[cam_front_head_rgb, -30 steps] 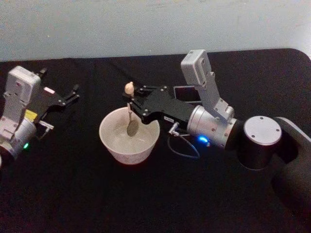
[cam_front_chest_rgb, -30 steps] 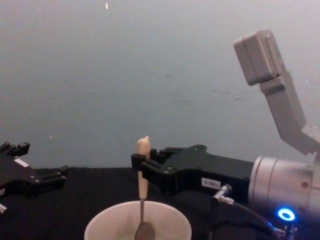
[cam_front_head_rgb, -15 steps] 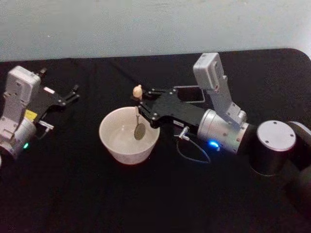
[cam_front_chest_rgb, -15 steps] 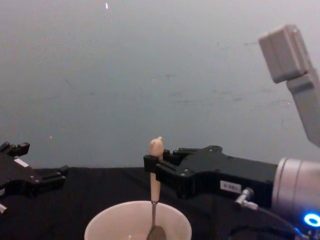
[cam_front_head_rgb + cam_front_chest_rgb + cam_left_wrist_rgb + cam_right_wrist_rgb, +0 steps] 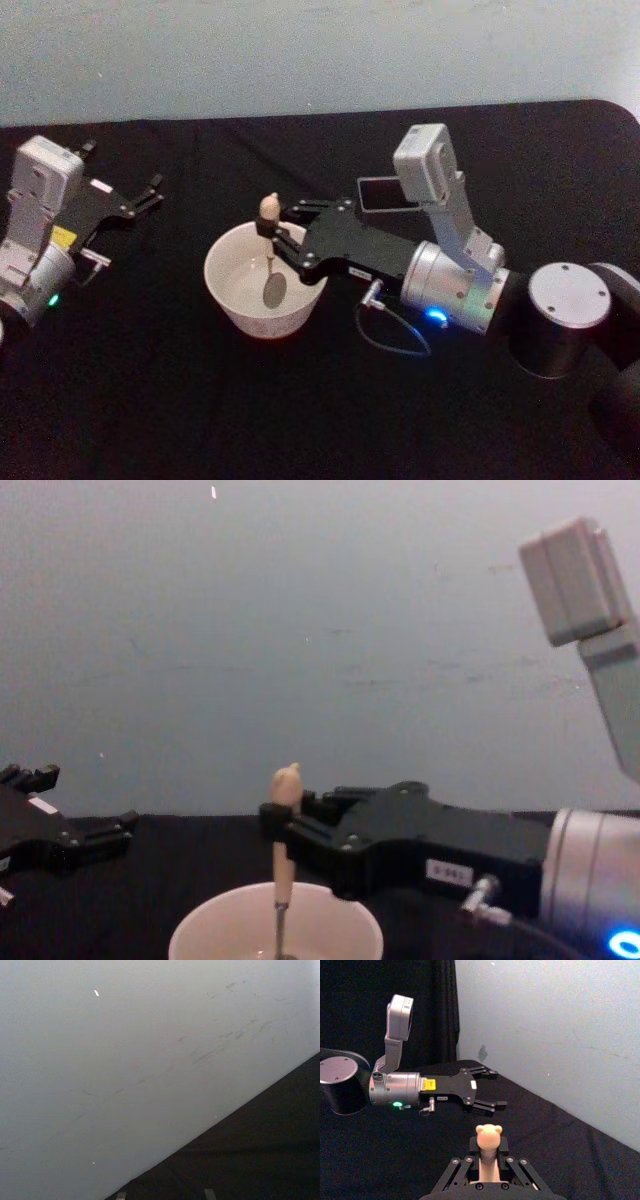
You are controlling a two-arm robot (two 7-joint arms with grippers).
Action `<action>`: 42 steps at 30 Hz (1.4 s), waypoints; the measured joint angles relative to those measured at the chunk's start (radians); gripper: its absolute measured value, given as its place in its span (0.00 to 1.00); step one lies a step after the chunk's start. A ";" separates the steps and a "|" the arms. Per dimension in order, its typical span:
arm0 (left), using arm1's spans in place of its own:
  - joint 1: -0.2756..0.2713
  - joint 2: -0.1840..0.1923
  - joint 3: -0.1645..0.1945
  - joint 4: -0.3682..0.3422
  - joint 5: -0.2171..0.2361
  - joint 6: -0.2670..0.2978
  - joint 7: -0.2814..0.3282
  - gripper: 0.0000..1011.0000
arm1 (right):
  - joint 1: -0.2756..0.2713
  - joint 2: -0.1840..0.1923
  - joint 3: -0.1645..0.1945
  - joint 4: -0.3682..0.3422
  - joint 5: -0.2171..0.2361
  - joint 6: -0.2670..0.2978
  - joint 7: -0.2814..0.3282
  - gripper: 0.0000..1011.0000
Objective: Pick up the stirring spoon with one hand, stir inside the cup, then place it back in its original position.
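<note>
The cream-white cup (image 5: pixel 222 292) stands at the table's middle, and its rim also shows in the chest view (image 5: pixel 205 927). The stirring spoon (image 5: pixel 270 262) hangs upright in it, with its metal bowl down inside. My right gripper (image 5: pixel 272 236) is shut on the beige handle just under the bear head (image 5: pixel 287 783), which also shows in the right wrist view (image 5: pixel 488 1135). The dark square holder (image 5: pixel 379 192) stands behind my right arm. My left gripper (image 5: pixel 150 194) rests open at the far left, apart from the cup, and shows in the right wrist view (image 5: pixel 495 1089).
A black cloth (image 5: pixel 200 400) covers the table, with a pale wall behind it. A thin cable (image 5: pixel 392 335) loops below my right wrist, beside the cup. Bare cloth lies in front of the cup and between it and my left arm (image 5: pixel 40 240).
My right gripper has carried the spoon left and toward me, from the cup's back part to nearer its middle. The left arm has not moved.
</note>
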 joint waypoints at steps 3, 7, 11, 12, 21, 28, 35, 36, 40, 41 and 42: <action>0.000 0.000 0.000 0.000 0.000 0.000 0.000 0.99 | 0.004 -0.010 -0.010 0.008 -0.008 0.003 -0.005 0.20; 0.000 0.000 0.000 0.000 0.000 0.000 0.000 0.99 | 0.014 -0.027 -0.019 0.021 -0.014 0.007 -0.012 0.20; 0.000 0.000 0.000 0.000 0.000 0.000 0.000 0.99 | 0.027 -0.045 -0.026 0.033 -0.017 0.011 -0.016 0.20; 0.000 0.000 0.000 0.000 0.000 0.000 0.000 0.99 | 0.032 -0.051 -0.028 0.040 -0.018 0.011 -0.019 0.20; 0.000 0.000 0.000 0.000 0.000 0.000 0.000 0.99 | 0.064 -0.091 -0.033 0.096 -0.041 0.007 -0.044 0.20; 0.000 0.000 0.000 0.000 0.000 0.000 0.000 0.99 | 0.079 -0.109 -0.022 0.133 -0.060 0.004 -0.062 0.20; 0.000 0.000 0.000 0.000 0.000 0.000 0.000 0.99 | 0.079 -0.110 -0.005 0.143 -0.068 0.004 -0.070 0.20; 0.000 0.000 0.000 0.000 0.000 0.000 0.000 0.99 | 0.078 -0.110 -0.003 0.142 -0.068 0.005 -0.070 0.20; 0.000 0.000 0.000 0.000 0.000 0.000 0.000 0.99 | 0.070 -0.102 0.007 0.133 -0.067 0.009 -0.070 0.20; 0.000 0.000 0.000 0.000 0.000 0.000 0.000 0.99 | 0.065 -0.098 0.012 0.127 -0.066 0.011 -0.069 0.20; 0.000 0.000 0.000 0.000 0.000 0.000 0.000 0.99 | 0.063 -0.096 0.014 0.123 -0.065 0.012 -0.069 0.20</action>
